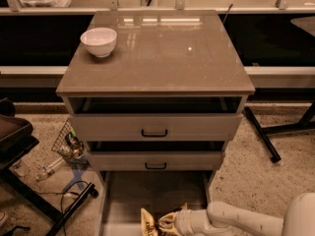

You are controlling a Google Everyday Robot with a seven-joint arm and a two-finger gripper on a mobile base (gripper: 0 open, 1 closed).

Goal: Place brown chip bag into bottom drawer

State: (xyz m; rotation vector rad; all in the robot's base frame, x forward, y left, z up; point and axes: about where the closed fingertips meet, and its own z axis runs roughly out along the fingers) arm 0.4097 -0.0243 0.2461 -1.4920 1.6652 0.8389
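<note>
The brown chip bag (149,223) shows at the bottom edge of the camera view, over the open bottom drawer (129,196), partly cut off by the frame. My gripper (170,222) reaches in from the lower right on its white arm and is opening at the bag's right end. The bag is low inside the drawer's front part. The two upper drawers with black handles are slightly open above it.
A white bowl (99,41) stands on the cabinet top (162,58) at the back left. A wire basket with clutter (68,144) and cables lie on the floor to the left. A black stand leg (261,134) crosses the floor on the right.
</note>
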